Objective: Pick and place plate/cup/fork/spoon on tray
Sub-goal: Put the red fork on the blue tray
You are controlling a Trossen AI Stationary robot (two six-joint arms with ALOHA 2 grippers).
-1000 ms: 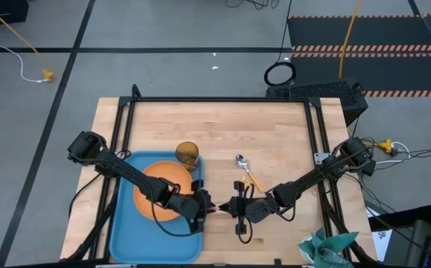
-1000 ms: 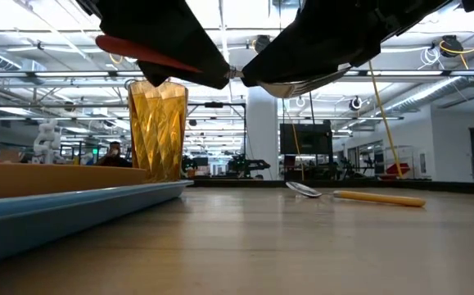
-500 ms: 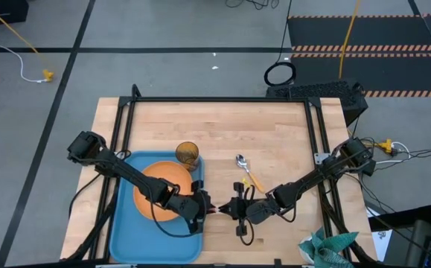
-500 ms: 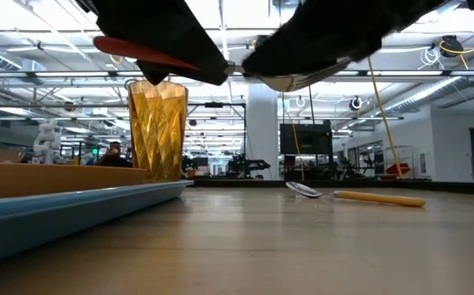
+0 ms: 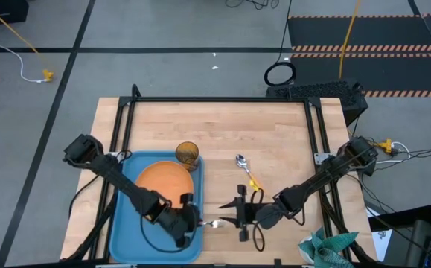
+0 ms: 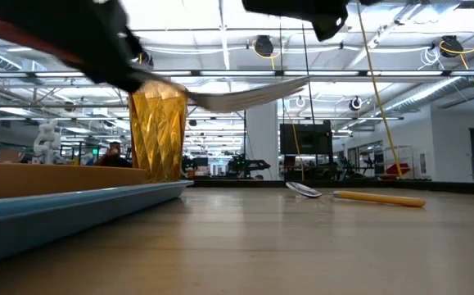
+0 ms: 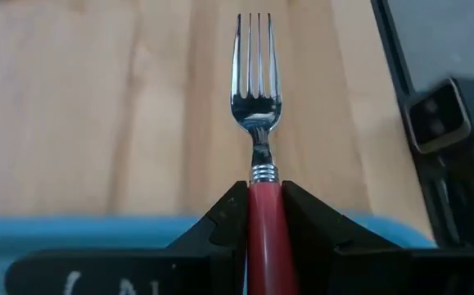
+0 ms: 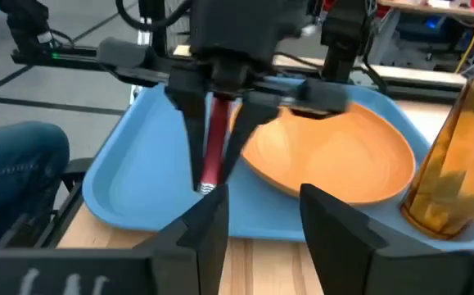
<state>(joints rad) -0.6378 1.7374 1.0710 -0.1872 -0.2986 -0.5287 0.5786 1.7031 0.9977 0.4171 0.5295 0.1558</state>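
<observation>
The left claw (image 5: pixel 189 223) hangs over the near right corner of the light-blue tray (image 5: pixel 122 232), closed on the red-pink handle of the fork (image 5: pixel 211 222). In the left wrist view the two dark fingers (image 7: pixel 220 225) pinch that handle from both sides, and the silver tines (image 7: pixel 253 49) reach out over the bare wood of the table (image 5: pixel 275 134) past the tray's rim. Seen from above, the fork lies roughly level, its tines pointing toward the right claw (image 5: pixel 239 216), which hovers just beside them above the table. The right claw's fingers (image 8: pixel 331 221) stand parted and hold nothing; its wrist view looks between them at the left claw gripping the fork.

The orange plate (image 5: pixel 164 182) lies flat inside the tray, toward its far end. The amber cup (image 5: pixel 187 155) stands upright at the tray's far right corner, just beside the plate; whether it rests inside the rim or on it cannot be told. The spoon (image 5: pixel 246 173) lies on the table well to the right of the tray, its silver bowl at the far end and its orange-yellow handle running toward the right arm.
</observation>
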